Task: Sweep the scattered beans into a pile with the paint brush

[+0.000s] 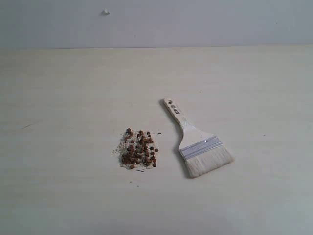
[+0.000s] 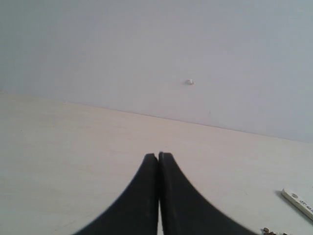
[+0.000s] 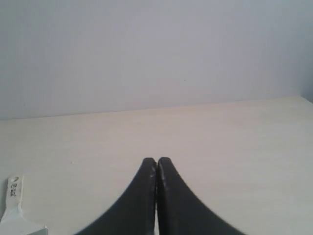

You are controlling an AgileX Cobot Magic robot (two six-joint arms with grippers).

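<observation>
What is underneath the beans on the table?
The beans sit on fine whitish crumbs spread over the pale table. The surface under the cluster's middle is covered.

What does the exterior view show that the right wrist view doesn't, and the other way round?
Only the exterior view: the cluster of tiny round reddish-brown beans, and the flat pale-wood paint brush whole, with its silver metal ferrule and short white bristles.
Only the right wrist view: the black right pincer, its jaws shut together on nothing.
Both: the pale wooden table, the plain grey wall, and the brush's handle end with its hole.
</observation>
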